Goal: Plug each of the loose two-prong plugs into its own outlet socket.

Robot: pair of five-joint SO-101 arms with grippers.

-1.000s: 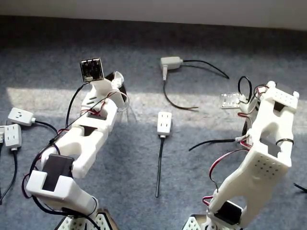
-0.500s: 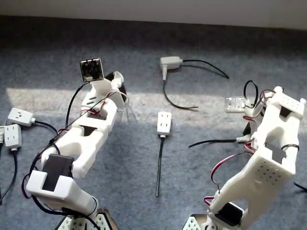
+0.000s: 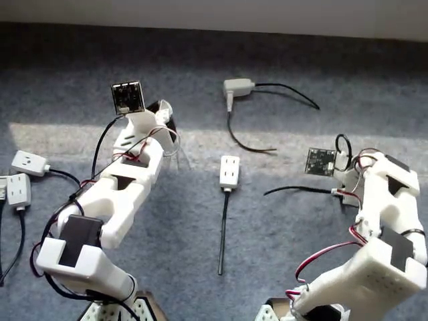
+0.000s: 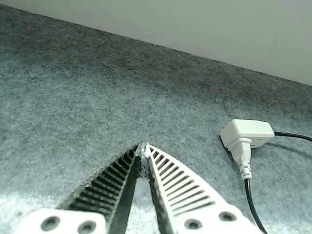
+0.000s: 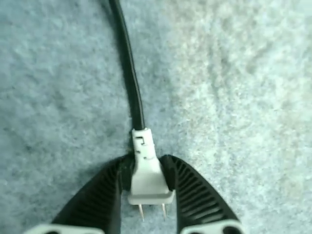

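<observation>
My right gripper (image 5: pixel 146 161) is shut on a white two-prong plug (image 5: pixel 146 178) low over the carpet. Its prongs point back toward the wrist and its black cord (image 5: pixel 127 63) runs away ahead. In the high view that cord (image 3: pixel 294 192) trails left from under the right arm (image 3: pixel 374 194). A white outlet socket (image 3: pixel 229 170) lies mid-carpet, left of that arm. A second white plug (image 3: pixel 239 87) (image 4: pixel 246 134) with a black cable lies farther back. My left gripper (image 3: pixel 164 110) (image 4: pixel 144 152) is shut and empty, left of that plug.
Two more white outlet sockets (image 3: pixel 29 162) (image 3: pixel 17 189) with cables lie at the left edge. The middle socket's black cord (image 3: pixel 223 227) runs toward the front. A pale wall (image 3: pixel 214 13) borders the far side of the carpet.
The right arm has swung right and tipped down toward the carpet, its wrist dropping lower over the end of the black cord. The left arm has not moved.
</observation>
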